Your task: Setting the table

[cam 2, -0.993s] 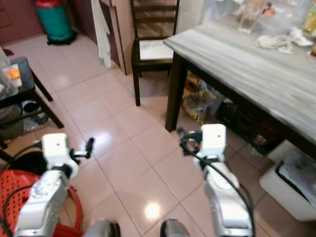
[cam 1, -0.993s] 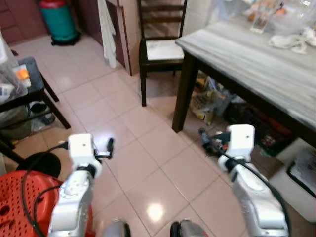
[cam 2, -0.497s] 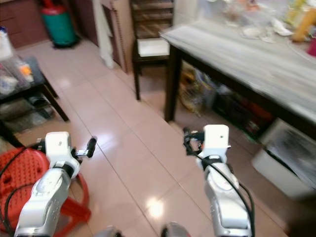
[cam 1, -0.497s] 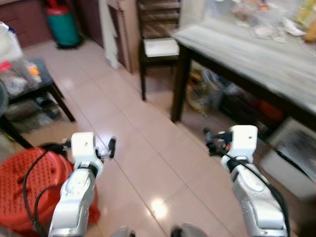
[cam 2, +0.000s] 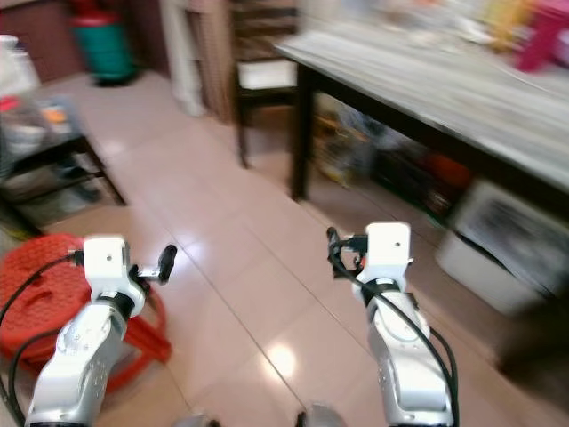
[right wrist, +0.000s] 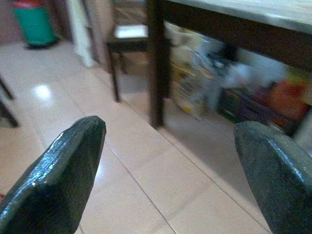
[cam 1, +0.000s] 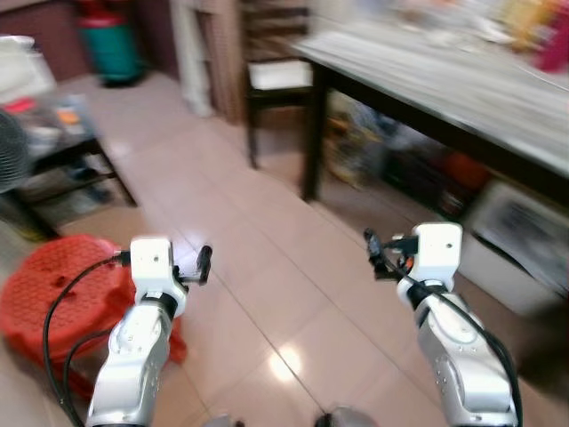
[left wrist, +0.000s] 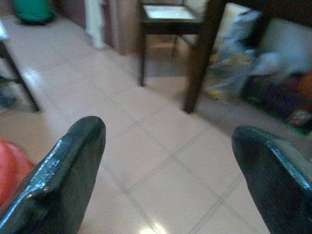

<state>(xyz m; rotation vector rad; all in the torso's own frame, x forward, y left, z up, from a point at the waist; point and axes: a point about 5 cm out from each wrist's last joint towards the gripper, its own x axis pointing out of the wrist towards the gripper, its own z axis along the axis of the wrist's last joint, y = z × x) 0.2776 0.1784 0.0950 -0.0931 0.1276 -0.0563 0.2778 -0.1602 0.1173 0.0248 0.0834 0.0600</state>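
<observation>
A grey wood-grain dining table (cam 1: 462,84) on dark legs stands ahead on the right, its top blurred, with a pink thing (cam 2: 538,40) and other indistinct items on it. Both arms are held out at about table height over the tiled floor, short of the table. My left gripper (cam 1: 203,260) is open with nothing between its fingers (left wrist: 73,161). My right gripper (cam 1: 369,249) is open and empty too, its fingers (right wrist: 68,170) pointing toward the table leg (right wrist: 156,63).
A dark chair (cam 1: 276,76) stands at the table's far end. Bags and boxes (cam 1: 418,160) crowd the floor under the table, beside a white bin (cam 1: 524,240). A red plastic stool (cam 1: 53,285) sits by my left arm, a low black side table (cam 1: 62,151) behind it.
The whole view has shifted and blurred, so the camera has moved: the table sits higher in view and the red stool shows more fully. Both arms keep the same pose, fingers still apart.
</observation>
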